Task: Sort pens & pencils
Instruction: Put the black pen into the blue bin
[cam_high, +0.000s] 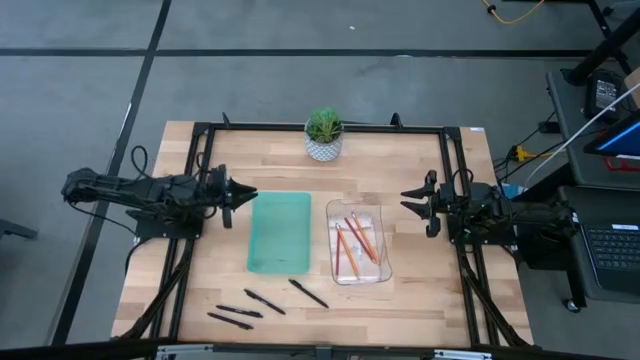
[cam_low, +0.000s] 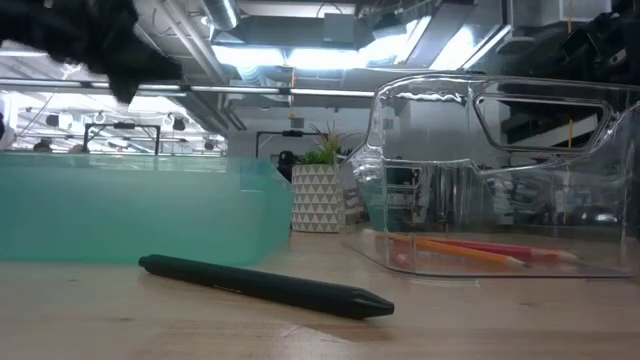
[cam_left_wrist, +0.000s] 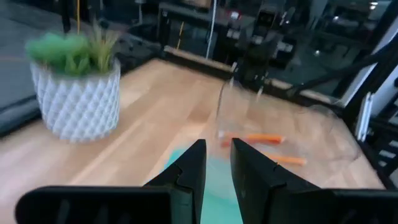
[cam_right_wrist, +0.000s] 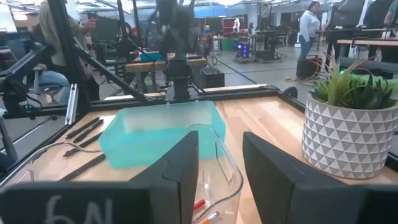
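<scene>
Pencils (cam_high: 355, 240) sit binned; pens (cam_high: 262, 302) remain on tabletop (cam_high: 420, 300). We advise the left gripper (cam_high: 240, 194), jaws released like the right gripper's (cam_high: 412, 195), take each pen crosswise at mid-length.

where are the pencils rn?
High view: all four pencils lie inside the clear bin, right of the green tray and nearest the right claw.

Plant pot (cam_high: 323, 136) top centre of table (cam_high: 420, 300). Below it, two trays side by side: left tray (cam_high: 280, 232), right tray (cam_high: 359, 242) holding the pencils (cam_high: 356, 240). Pens (cam_high: 264, 304) scattered lower left, below left tray.
</scene>
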